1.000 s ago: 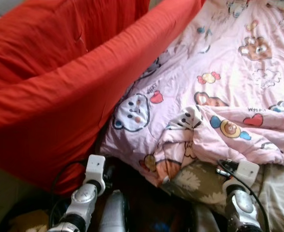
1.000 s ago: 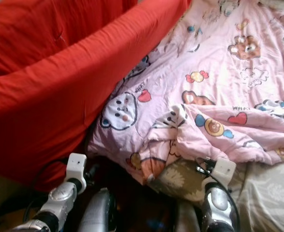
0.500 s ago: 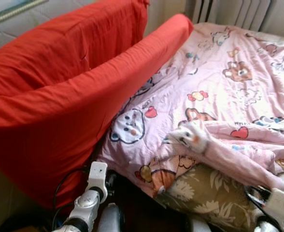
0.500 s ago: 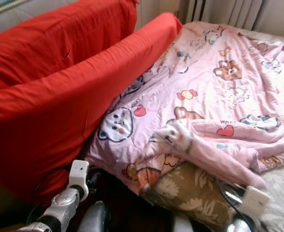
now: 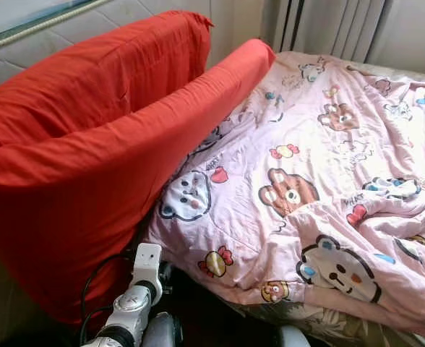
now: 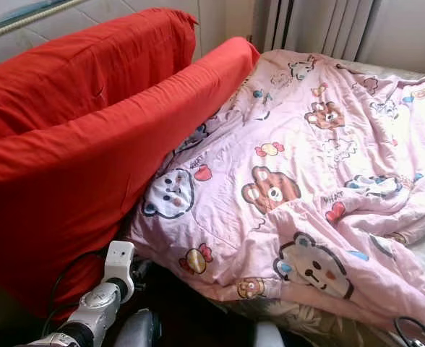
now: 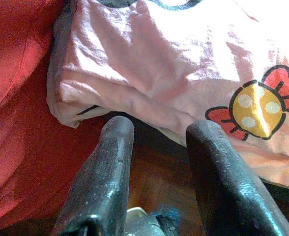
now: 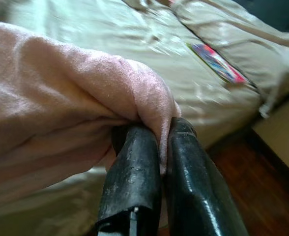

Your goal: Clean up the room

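Across the bed, the head views show a pink cartoon-print blanket (image 5: 306,166) spread over the mattress, its near edge lying by the foot of the bed, with a fold bunched toward the right. Two long red cushions (image 5: 89,144) stand propped along the left side, touching the blanket's edge. The left arm (image 5: 136,296) sits low beside the red cushions. In the left wrist view, the left gripper (image 7: 157,130) holds its two black fingers apart with nothing between them, just below the blanket's folded corner, over dark wooden floor. In the right wrist view, the right gripper (image 8: 164,132) has its fingers pinched together on a fold of the pink blanket, with a beige bedsheet (image 8: 134,39) behind.
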You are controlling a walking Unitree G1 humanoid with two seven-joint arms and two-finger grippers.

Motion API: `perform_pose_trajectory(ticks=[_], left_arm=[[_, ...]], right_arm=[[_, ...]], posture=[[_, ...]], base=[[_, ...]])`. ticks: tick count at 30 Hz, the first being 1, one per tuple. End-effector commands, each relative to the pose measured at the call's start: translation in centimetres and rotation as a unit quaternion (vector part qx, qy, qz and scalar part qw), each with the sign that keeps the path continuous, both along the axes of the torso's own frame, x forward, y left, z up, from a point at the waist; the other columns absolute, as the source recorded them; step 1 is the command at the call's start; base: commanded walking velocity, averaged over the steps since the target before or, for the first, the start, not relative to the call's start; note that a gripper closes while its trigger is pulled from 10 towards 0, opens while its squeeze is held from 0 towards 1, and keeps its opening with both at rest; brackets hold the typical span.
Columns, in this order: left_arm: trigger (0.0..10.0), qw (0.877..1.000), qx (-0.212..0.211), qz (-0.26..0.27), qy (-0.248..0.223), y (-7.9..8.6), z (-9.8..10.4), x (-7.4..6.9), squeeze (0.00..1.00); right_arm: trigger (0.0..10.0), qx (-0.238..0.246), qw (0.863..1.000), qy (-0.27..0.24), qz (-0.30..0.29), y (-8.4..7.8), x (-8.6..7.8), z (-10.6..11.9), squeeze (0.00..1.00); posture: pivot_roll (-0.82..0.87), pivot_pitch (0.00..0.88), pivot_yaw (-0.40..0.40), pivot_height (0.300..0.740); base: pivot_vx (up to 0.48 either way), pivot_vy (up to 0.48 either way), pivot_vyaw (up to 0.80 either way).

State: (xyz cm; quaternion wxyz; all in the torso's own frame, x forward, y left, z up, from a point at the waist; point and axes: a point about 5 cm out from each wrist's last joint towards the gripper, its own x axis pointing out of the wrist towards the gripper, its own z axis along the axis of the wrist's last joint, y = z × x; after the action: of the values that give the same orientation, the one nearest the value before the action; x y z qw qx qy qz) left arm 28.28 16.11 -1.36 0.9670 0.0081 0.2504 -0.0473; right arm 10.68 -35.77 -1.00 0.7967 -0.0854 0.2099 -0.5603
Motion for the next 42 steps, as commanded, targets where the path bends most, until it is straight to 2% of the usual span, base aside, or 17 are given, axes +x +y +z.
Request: perform_pose_trajectory(ticks=[1,3,5,6,8,12,18,19,21,27,28,31,33,36,39,41,42], left_arm=[[10.0,1.000,-0.001,0.008,0.013,0.0,-0.4,-0.4,0.00],[10.0,1.000,-0.002,0.009,0.014,0.0,-0.4,-0.4,0.00],[10.0,1.000,-0.003,0.012,0.015,0.1,-0.5,-0.4,0.00],[10.0,1.000,-0.003,0.012,0.015,0.1,-0.5,-0.4,0.00],[10.0,1.000,-0.004,0.014,0.017,0.1,-0.5,-0.5,0.00],[10.0,1.000,-0.006,0.017,0.018,0.2,-0.6,-0.6,0.00],[10.0,1.000,-0.008,0.016,0.020,0.1,-0.7,-0.6,0.00],[10.0,1.000,-0.009,0.015,0.021,0.0,-0.7,-0.6,0.00],[10.0,1.000,-0.011,0.014,0.022,-0.1,-0.7,-0.7,0.00],[10.0,1.000,-0.011,0.015,0.022,-0.1,-0.7,-0.7,0.00],[10.0,1.000,-0.011,0.015,0.023,0.0,-0.8,-0.7,0.00],[10.0,0.999,-0.011,0.016,0.026,0.1,-0.9,-0.8,0.00],[10.0,0.999,-0.010,0.016,0.027,0.1,-0.9,-0.9,0.00],[10.0,0.999,-0.009,0.019,0.031,0.2,-1.1,-1.0,0.00],[10.0,0.999,-0.009,0.020,0.029,0.3,-1.0,-1.0,0.00],[10.0,0.999,-0.009,0.021,0.031,0.3,-1.1,-1.1,0.00],[10.0,0.999,-0.009,0.022,0.031,0.3,-1.1,-1.2,0.00]], right_arm=[[0.0,0.020,0.997,0.066,-0.034,0.0,-2.5,-1.5,0.00],[0.0,0.043,0.994,0.100,-0.025,0.8,-3.3,-2.6,0.00],[0.0,0.103,0.982,0.154,0.020,2.6,-3.9,-4.6,0.00],[0.0,0.103,0.982,0.154,0.020,2.6,-3.9,-4.6,0.00],[0.0,0.145,0.963,0.217,0.072,4.5,-4.7,-6.3,0.00],[0.0,0.119,0.955,0.265,0.057,4.9,-6.2,-6.6,0.00],[0.0,0.099,0.953,0.284,0.041,5.0,-7.0,-6.5,0.00],[0.0,0.048,0.953,0.289,0.072,5.0,-6.3,-6.0,0.00],[0.0,-0.044,0.964,0.243,0.102,4.7,-4.7,-4.3,0.00],[0.0,-0.111,0.975,0.164,0.098,3.6,-2.4,-1.8,0.00],[0.0,-0.140,0.976,0.128,0.104,3.0,-1.0,-0.4,0.00],[0.0,-0.201,0.971,0.053,0.120,2.7,2.1,2.9,0.00],[0.0,-0.210,0.969,0.043,0.120,2.8,2.5,3.4,0.00],[0.0,-0.282,0.948,0.004,0.145,4.6,4.4,5.9,0.00],[0.0,-0.284,0.946,-0.015,0.158,5.6,5.4,6.6,0.00],[0.0,-0.235,0.962,-0.016,0.137,5.6,5.0,5.6,0.00],[0.0,-0.171,0.976,-0.007,0.132,5.6,4.6,3.9,0.00]], posture=[[-0.13,0.046,0.014,0.628],[-0.13,0.045,0.014,0.628],[-0.13,0.047,0.013,0.628],[-0.13,0.047,0.013,0.628],[-0.12,0.047,0.009,0.628],[-0.13,0.046,0.011,0.628],[-0.14,0.046,0.010,0.628],[-0.14,0.043,0.010,0.628],[-0.14,0.045,0.014,0.628],[-0.15,0.046,0.017,0.628],[-0.15,0.044,0.019,0.628],[-0.15,0.041,0.018,0.628],[-0.15,0.041,0.018,0.628],[-0.15,0.044,0.015,0.628],[-0.15,0.044,0.015,0.628],[-0.15,0.051,0.015,0.628],[-0.15,0.057,0.017,0.628]], base=[[0.000,0.000,0.00],[0.000,0.000,0.00],[0.000,0.000,0.00],[0.000,0.000,0.00],[0.000,0.000,0.00],[0.000,0.000,0.00],[0.000,0.000,0.00],[0.000,0.000,0.00],[0.000,0.000,0.00],[0.000,0.000,0.00],[0.000,0.000,0.00],[0.000,0.000,0.00],[0.000,0.000,0.00],[0.000,0.000,0.00],[0.000,0.000,0.00],[0.000,0.000,0.00],[0.000,0.000,0.00]])
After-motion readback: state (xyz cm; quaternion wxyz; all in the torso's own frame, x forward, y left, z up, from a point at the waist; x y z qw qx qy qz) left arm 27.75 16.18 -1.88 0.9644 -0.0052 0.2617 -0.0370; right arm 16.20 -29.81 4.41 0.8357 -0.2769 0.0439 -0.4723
